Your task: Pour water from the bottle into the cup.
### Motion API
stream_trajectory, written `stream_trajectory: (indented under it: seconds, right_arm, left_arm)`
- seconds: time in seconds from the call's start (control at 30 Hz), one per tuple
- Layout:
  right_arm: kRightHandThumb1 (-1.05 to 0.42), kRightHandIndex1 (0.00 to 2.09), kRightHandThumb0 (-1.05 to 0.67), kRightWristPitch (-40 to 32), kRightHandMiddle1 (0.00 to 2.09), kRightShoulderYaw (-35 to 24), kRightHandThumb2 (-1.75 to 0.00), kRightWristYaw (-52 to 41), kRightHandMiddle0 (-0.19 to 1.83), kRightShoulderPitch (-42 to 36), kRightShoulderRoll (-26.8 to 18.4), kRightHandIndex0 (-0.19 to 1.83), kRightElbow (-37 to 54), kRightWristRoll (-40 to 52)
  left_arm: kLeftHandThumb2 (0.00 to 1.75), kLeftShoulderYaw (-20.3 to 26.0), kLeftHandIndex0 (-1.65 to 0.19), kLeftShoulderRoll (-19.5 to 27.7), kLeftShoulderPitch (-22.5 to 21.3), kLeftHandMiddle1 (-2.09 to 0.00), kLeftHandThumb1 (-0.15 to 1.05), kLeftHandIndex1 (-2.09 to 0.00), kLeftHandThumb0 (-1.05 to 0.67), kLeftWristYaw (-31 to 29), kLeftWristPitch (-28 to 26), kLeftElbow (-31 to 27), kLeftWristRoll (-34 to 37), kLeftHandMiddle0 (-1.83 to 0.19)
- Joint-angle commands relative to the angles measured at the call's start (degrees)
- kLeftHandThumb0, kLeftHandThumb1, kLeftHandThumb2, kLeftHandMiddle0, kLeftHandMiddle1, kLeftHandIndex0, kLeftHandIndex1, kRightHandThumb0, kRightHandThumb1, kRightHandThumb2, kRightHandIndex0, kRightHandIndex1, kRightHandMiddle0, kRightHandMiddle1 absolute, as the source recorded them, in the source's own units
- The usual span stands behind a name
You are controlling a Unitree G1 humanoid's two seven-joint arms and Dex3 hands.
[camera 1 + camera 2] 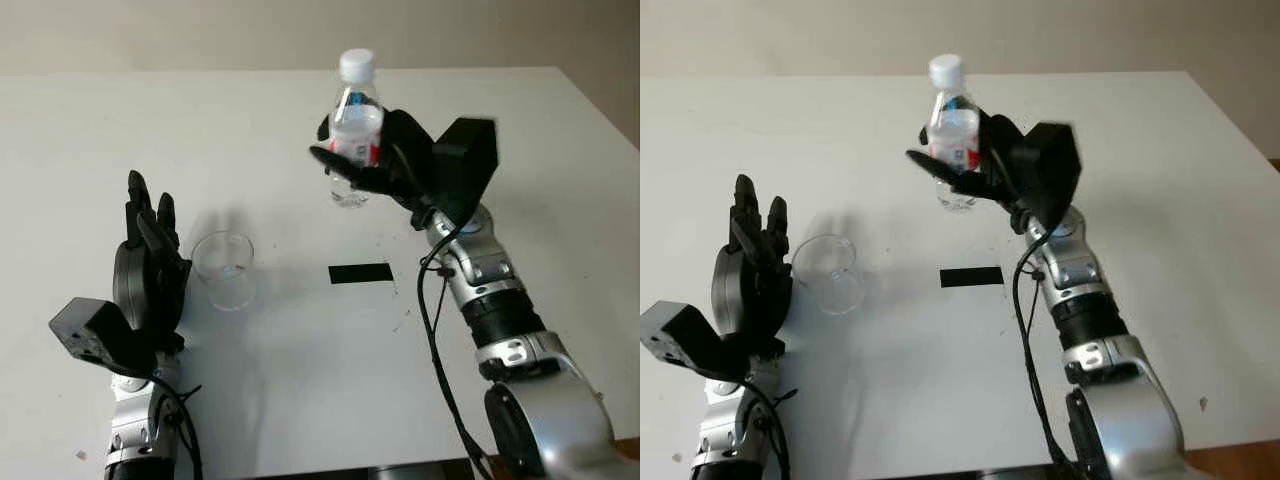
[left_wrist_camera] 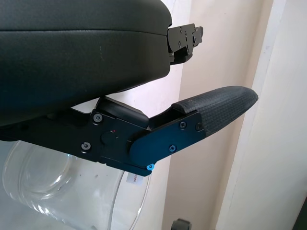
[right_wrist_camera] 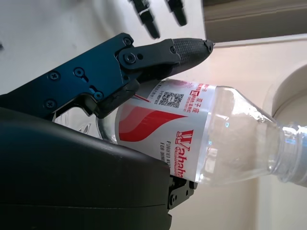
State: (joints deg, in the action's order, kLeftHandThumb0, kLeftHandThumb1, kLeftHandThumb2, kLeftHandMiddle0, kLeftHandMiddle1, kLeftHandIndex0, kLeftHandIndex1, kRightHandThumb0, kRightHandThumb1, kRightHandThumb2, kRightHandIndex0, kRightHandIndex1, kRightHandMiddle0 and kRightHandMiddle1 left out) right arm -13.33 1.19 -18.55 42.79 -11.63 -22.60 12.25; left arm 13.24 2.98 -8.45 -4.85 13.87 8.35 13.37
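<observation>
A clear plastic water bottle (image 1: 354,130) with a red-and-white label and a white cap (image 1: 357,65) hangs upright above the tabletop (image 1: 300,380) at the upper centre of the frame, clamped around its labelled middle by the right hand (image 1: 365,160). The cap looks to be in place, so it would need to come off before any water can flow. The empty clear cup (image 1: 224,270) stands at lower left of centre, well apart from the bottle, with a black rectangular marker (image 1: 360,273) on the tabletop to the cup's right.

To pour well, the bottle should travel toward the cup until its mouth is over the rim, then tip slowly, the neck kept low and close to limit splashing.

The right arm reaches up from the lower right, forearm angled toward the centre, fingers (image 3: 187,48) wrapped across the label. The left hand (image 1: 150,260) stands open just beside the cup, at its left, palm toward the cup, holding nothing.
</observation>
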Motion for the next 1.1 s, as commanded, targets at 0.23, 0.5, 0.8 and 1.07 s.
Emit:
stream_trajectory:
  seconds: [0.23, 0.5, 0.8, 1.07]
  right_arm:
    - [-1.05, 2.09, -0.43, -9.46, 2.09, -2.27, -0.49, 0.18, 0.93, -5.48, 0.1, 1.37, 11.91, 1.95]
    - [-1.05, 2.09, -0.44, -9.7, 2.09, -1.21, -0.49, 1.27, 0.84, -8.76, 0.14, 1.35, 14.56, -0.15]
    - [-1.05, 2.09, -0.45, -2.96, 2.09, 0.72, -0.49, 1.61, 0.71, -13.26, 0.94, 1.2, 13.76, -4.62]
    - [-1.05, 2.09, -0.46, -0.58, 2.09, 0.86, -0.49, 2.5, 0.55, -14.91, 2.18, 1.1, 10.54, -6.38]
  left_arm:
    - [0.84, 0.05, 0.14, 0.45, 1.02, -0.32, 1.05, 0.0, -0.87, -0.18, -0.44, -1.58, -0.03, 0.19]
    - [0.83, 0.25, 0.14, 0.61, 2.02, -0.29, 1.05, 0.0, -0.87, -0.5, -1.42, -3.05, 0.31, 0.19]
    - [0.81, 0.67, 0.14, 0.7, 2.23, -0.3, 1.05, 0.0, -0.87, -1.14, -1.21, -3.05, 0.41, 0.19]
    - [0.81, 0.95, 0.13, 0.8, 2.35, -0.29, 1.05, 0.0, -0.87, -1.15, -1.67, -3.34, 0.55, 0.19]
